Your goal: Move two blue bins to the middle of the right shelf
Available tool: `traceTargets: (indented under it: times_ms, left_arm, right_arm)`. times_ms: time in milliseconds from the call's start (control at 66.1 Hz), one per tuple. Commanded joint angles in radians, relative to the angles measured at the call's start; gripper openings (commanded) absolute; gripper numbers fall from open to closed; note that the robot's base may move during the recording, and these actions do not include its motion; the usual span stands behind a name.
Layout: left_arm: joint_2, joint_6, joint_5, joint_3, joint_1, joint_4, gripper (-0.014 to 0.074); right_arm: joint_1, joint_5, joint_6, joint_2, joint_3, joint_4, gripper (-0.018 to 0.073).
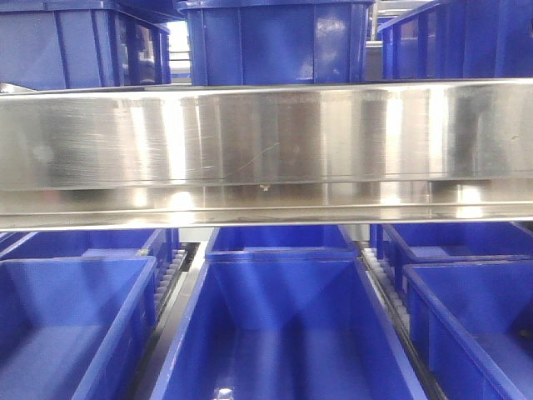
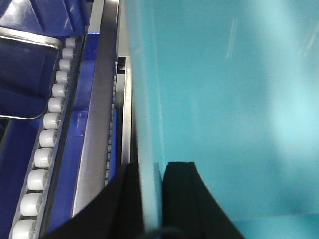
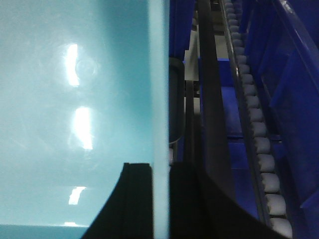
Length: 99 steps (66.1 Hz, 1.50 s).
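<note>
At left wall: left gripper (image 2: 152, 172) is clamping pale aqua bin (image 2: 229, 99) rim.
At right wall: right gripper (image 3: 159, 169) is pinching likewise.
Handling: seeming stiff, light, slick; opposite rims suiting best.

Warehouse or stockroom, flow-rack shelving with a steel rail (image 1: 266, 142), rows of royal-blue bins (image 1: 275, 333), white roller tracks (image 2: 43, 157) between lanes.
</note>
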Motion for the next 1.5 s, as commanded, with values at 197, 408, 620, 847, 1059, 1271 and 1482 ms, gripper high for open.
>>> traceTargets:
  times_ms: [197,408,620,847,1059,1271,1482]
  left_arm:
    - [-0.018,-0.002,-0.075,-0.016,-0.012,-0.044,-0.0111]
    - [-0.018,-0.002,-0.075,-0.016,-0.012,-0.044,-0.0111]
    - [-0.018,-0.002,-0.075,-0.016,-0.012,-0.044,-0.0111]
    - [-0.018,-0.002,-0.075,-0.016,-0.012,-0.044,-0.0111]
    - [-0.018,-0.002,-0.075,-0.016,-0.012,-0.044,-0.0111]
    - [-0.018,-0.002,-0.075,-0.016,-0.012,-0.044,-0.0111]
    - [-0.018,-0.002,-0.075,-0.016,-0.012,-0.044,-0.0111]
  right_arm:
    - [0.009,-0.059,-0.006,-0.018,-0.017,0.055,-0.0165]
    - [0.009,-0.056,-0.006,-0.018,-0.017,0.055,-0.0165]
    - [0.009,-0.050,-0.006,-0.018,-0.017,0.055,-0.0165]
    - [0.009,-0.059,-0.006,-0.018,-0.017,0.055,-0.0165]
    - [0.009,-0.059,-0.006,-0.018,-0.017,0.055,-0.0165]
    - [0.009,-0.059,-0.006,-0.018,-0.017,0.055,-0.0165]
    - [0.009,-0.059,-0.006,-0.018,-0.017,0.055,-0.0165]
